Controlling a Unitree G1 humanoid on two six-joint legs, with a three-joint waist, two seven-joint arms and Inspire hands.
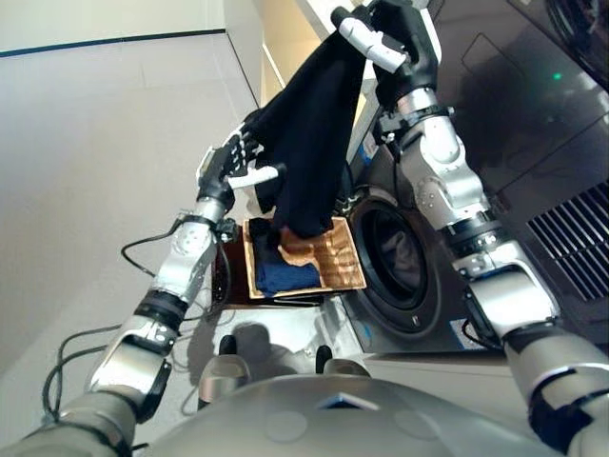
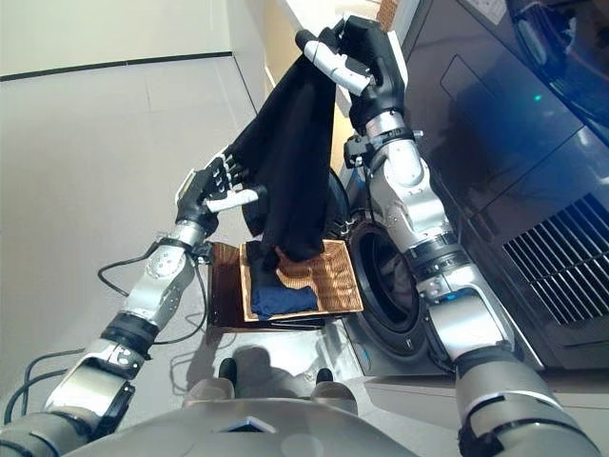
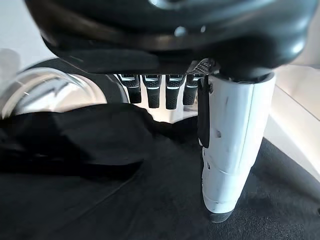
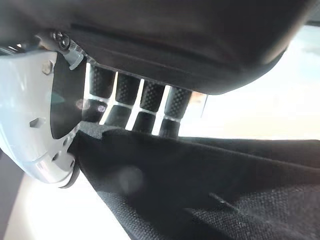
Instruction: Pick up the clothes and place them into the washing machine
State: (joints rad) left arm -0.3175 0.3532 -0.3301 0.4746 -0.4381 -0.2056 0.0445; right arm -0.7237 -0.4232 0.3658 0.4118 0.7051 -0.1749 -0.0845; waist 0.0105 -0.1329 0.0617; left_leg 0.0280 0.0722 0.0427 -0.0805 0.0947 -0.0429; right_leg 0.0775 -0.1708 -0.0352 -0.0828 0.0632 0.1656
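Observation:
A long black garment (image 1: 309, 143) hangs from my right hand (image 1: 400, 48), which is raised high and shut on its top edge; in the right wrist view the cloth (image 4: 200, 190) is pinched between thumb and fingers. The garment's lower end dangles just above a wicker basket (image 1: 352, 271) that holds a folded blue garment (image 1: 285, 276). My left hand (image 1: 226, 167) is beside the hanging cloth at mid-height, fingers straight, its white thumb (image 3: 230, 140) resting against the black fabric (image 3: 125, 200). The washing machine's round opening (image 1: 395, 262) lies right of the basket, below my right arm.
The basket sits on a low dark stand (image 2: 221, 286) on the pale floor. The dark grey front of the washing machine (image 2: 495, 143) fills the right side. A wall corner (image 2: 247, 48) stands behind the garment; open floor stretches to the left.

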